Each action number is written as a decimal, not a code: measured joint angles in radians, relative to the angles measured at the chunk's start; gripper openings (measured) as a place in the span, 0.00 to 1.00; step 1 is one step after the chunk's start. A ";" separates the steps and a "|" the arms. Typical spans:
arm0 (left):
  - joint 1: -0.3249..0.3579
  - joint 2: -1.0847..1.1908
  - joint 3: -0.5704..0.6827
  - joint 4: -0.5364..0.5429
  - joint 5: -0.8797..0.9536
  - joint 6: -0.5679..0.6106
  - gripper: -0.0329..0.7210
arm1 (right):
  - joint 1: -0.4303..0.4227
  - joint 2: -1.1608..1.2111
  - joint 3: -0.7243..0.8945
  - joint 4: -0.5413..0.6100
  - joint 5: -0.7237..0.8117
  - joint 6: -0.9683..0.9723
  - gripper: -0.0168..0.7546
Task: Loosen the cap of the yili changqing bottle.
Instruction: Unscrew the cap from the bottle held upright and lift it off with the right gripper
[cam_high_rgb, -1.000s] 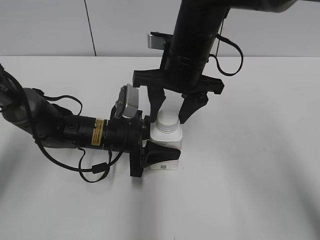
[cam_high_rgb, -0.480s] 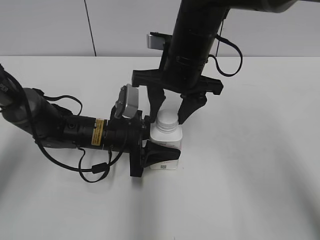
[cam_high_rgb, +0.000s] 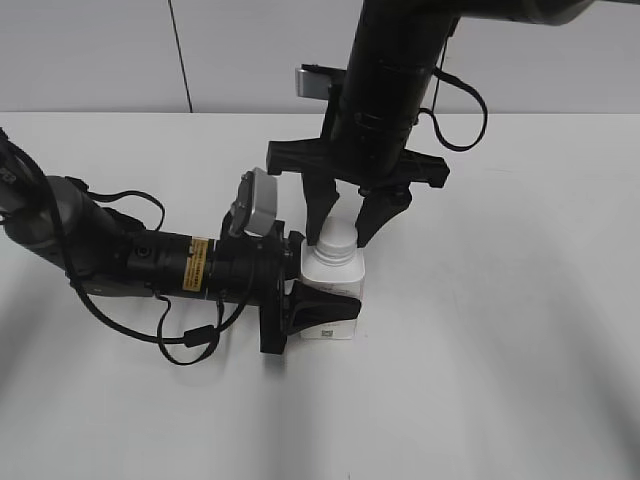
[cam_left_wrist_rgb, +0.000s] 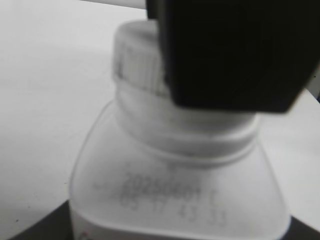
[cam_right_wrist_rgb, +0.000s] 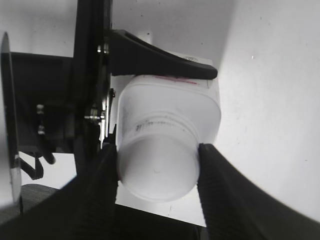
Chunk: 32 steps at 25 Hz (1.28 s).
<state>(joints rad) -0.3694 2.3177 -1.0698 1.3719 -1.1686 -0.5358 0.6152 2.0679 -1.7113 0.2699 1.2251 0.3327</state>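
Exterior: bottle (cam_high_rgb: 330, 285) stands upright on the white table (cam_high_rgb: 500, 330), left gripper (cam_high_rgb: 312, 305) clamped on its body from the side. Right gripper (cam_high_rgb: 343, 222) comes from above, fingers on both sides of the cap (cam_high_rgb: 337, 236).

Left wrist: bottle shoulder and printed date code (cam_left_wrist_rgb: 170, 195) fill the frame, blurred; a dark finger (cam_left_wrist_rgb: 235, 55) covers part of the cap.

Right wrist: both fingers touch the cap's sides, closed on it.

Two matte black arms, tubular links, loose black cables looped alongside. Left arm (cam_high_rgb: 150, 260) bears a yellow warning label; grey camera modules sit on both wrists. Left gripper (cam_high_rgb: 305, 300) and right gripper (cam_high_rgb: 345, 222): black, wedge-shaped fingers (cam_right_wrist_rgb: 95, 195) with ribbed pads.
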 joint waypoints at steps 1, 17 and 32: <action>0.000 0.000 0.000 0.000 0.000 0.000 0.56 | 0.000 0.000 0.000 -0.003 0.000 -0.005 0.53; 0.000 0.000 0.000 -0.002 0.001 -0.003 0.56 | 0.000 0.000 0.000 -0.031 0.000 -0.721 0.53; 0.000 0.000 0.000 -0.001 0.002 -0.002 0.56 | 0.000 0.000 0.000 -0.033 0.000 -1.058 0.53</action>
<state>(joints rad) -0.3694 2.3177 -1.0698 1.3712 -1.1668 -0.5375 0.6152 2.0679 -1.7113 0.2368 1.2251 -0.7249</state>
